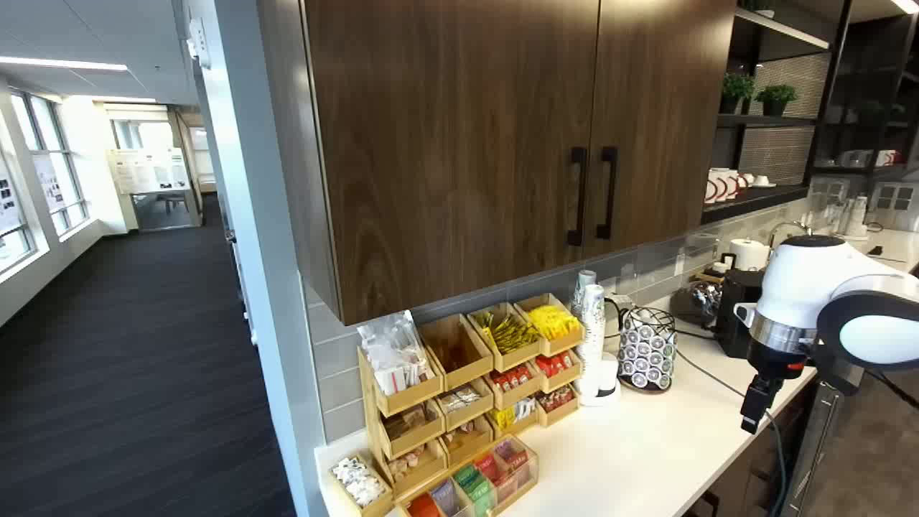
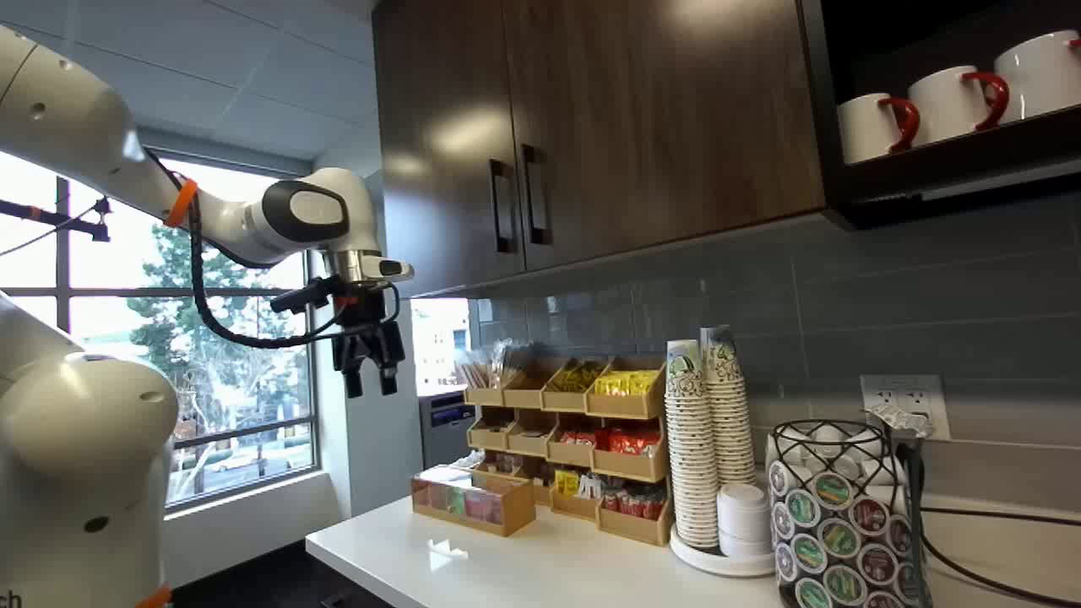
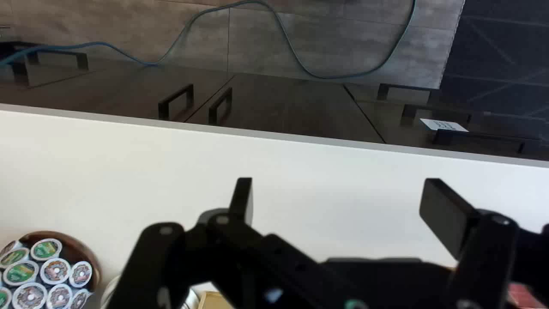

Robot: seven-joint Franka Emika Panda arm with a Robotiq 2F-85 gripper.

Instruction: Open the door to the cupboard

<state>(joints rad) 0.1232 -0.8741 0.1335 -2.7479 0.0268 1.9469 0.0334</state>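
The cupboard (image 1: 452, 158) is a dark brown wood-grain wall cabinet with both tall panels closed; it also shows in an exterior view (image 2: 443, 118). The door (image 1: 660, 108) is its right panel, also visible in an exterior view (image 2: 659, 118). The door's black bar handle (image 1: 607, 192) runs along its left edge, beside the twin panel's handle; it shows in both exterior views (image 2: 534, 196). My gripper (image 2: 372, 390) points down, open and empty, apart from the cupboard and lower than the handles. In the wrist view the fingers (image 3: 336, 206) are wide apart above the white countertop.
Below the cupboard stand a wooden condiment rack (image 1: 459, 402), stacked paper cups (image 2: 697, 447) and a wire pod basket (image 1: 646, 352). Open black shelving with mugs (image 2: 950, 105) adjoins the door's right side. A white countertop (image 3: 128, 171) lies under my gripper.
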